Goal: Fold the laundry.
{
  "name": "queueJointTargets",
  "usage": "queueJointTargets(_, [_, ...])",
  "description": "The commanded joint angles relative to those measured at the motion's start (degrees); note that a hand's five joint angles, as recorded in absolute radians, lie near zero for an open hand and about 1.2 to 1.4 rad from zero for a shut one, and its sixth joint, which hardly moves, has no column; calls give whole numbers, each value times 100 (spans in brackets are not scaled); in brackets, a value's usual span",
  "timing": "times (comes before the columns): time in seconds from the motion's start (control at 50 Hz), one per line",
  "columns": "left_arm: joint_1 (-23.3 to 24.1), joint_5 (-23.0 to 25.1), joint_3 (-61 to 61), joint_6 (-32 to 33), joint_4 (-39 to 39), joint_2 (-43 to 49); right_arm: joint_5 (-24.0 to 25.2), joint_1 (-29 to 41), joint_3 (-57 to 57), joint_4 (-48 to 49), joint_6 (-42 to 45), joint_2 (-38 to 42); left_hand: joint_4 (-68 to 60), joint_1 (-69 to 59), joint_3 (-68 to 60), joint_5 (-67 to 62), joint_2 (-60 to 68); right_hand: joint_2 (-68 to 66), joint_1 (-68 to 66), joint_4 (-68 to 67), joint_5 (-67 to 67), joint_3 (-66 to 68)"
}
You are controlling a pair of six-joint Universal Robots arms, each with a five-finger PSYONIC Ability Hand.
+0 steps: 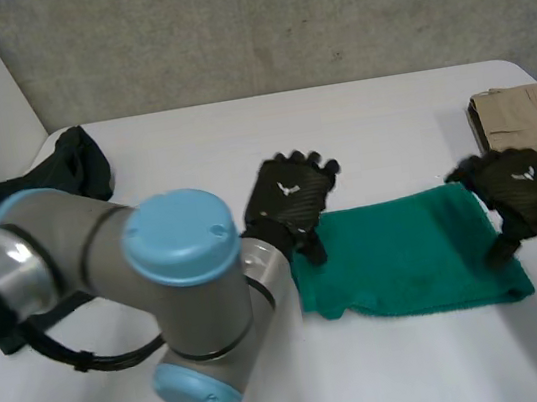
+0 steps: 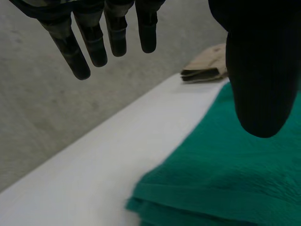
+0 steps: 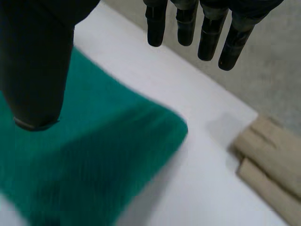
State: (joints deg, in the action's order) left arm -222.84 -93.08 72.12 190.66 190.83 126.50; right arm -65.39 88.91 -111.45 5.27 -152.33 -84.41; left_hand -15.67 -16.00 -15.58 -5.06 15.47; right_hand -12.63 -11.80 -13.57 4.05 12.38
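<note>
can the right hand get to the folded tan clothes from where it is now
Probably yes. The right hand is open, holding nothing, at the green towel's edge, and the folded tan clothes lie just beyond it on the table with nothing between.

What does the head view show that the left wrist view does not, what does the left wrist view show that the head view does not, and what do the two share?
Head view, not left wrist view: the right hand at the green towel's right end, a dark garment at the far left of the white table, and the left arm.
Left wrist view, not head view: the left hand from its palm side, fingers straight, and the towel's stacked layers at one corner.
Both: the left hand, the towel, the table and the folded beige garment.
</note>
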Motion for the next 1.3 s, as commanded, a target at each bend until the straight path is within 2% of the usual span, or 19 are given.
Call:
queueJointTargets(0.02, [-5,-34,-295,103,-300,709,96,-523,-324,-8,888,521,-229,-195,-237,-289,248,-921,-1004,-827,779,946])
queueJointTargets(0.18, [-31,-254,-102,191,-512,657,184,-594,-333,44,1170,1102,-195,-161,-203,-256,214,-2401,-2483,-2306,2258,2425])
queueJointTargets(0.26, [4,-272,91,200,-556,508,175,-603,-324,132,1170,1120,-161,-128,-170,-222,181,-4299,-4382,-4205,4157,4324])
queueJointTargets(0.3, [4,-272,179,191,-565,315,149,-620,-315,264,1170,1120,-145,-111,-153,-205,164,-6449,-6532,-6355,6306,6473])
queueJointTargets(0.32, [4,-272,214,191,-565,262,149,-620,-307,342,1144,1111,-145,-111,-153,-205,164,-6735,-6817,-6640,6592,6759])
queueJointTargets(0.48, [-84,-281,495,147,-617,-379,-9,-357,0,633,1153,681,-61,-27,-69,-121,80,-6737,-6820,-6643,6595,6762])
queueJointTargets(0.54, [-206,-290,653,138,-670,-730,-88,397,343,563,1109,399,-61,-27,-69,-121,80,-6737,-6820,-6643,6595,6762])
queueJointTargets(0.62, [-417,-298,882,129,-670,-1153,-106,1478,783,484,1126,460,90,124,82,30,-71,-6737,-6820,-6643,6595,6762])
queueJointTargets(0.78, [-673,-395,1181,94,-635,-1453,-88,3228,1204,466,1398,1242,141,175,133,81,-122,-6737,-6820,-6643,6595,6762])
queueJointTargets(0.8, [-681,-395,1190,94,-635,-1453,-106,3334,1257,449,1442,1356,158,192,150,97,-139,-6444,-6526,-6349,6301,6468])
queueJointTargets(0.82, [-690,-404,1190,94,-635,-1453,-202,3483,1336,405,1486,1531,158,192,150,97,-139,-2660,-2743,-2566,2518,2685])
queueJointTargets(0.84, [-699,-404,1173,94,-626,-1426,-316,3493,1372,370,1478,1594,158,192,150,98,-139,-291,-374,-197,149,315])
queueJointTargets(0.86, [-699,-404,1155,94,-626,-1409,-387,3476,1407,309,1452,1638,175,209,167,114,-156,263,180,357,-405,-238])
queueJointTargets(0.96, [-708,-395,892,15,-556,-1365,-817,3379,1521,211,671,1454,192,226,184,131,-173,263,180,357,-405,-238])
queueJointTargets(1.04, [-646,-360,567,-266,-380,-1084,-932,2634,1460,167,-444,769,158,192,150,98,-139,263,180,357,-405,-238])
queueJointTargets(1.06, [-629,-342,496,-327,-354,-1014,-906,2231,1416,141,-934,551,125,159,117,64,-106,263,180,357,-405,-238])
queueJointTargets(1.12, [-550,-263,206,-599,-345,-750,-836,1711,1398,-60,-1744,469,74,108,66,14,-55,263,180,357,-405,-238])
queueJointTargets(1.2, [-339,123,-101,-925,-398,-363,-652,1560,1477,-482,-2169,583,24,57,15,-37,-4,263,180,357,-405,-238])
queueJointTargets(1.3, [-207,299,-269,-996,-608,41,-493,1577,1635,-641,-1986,1189,-44,-10,-52,-104,63,263,180,357,-405,-238])
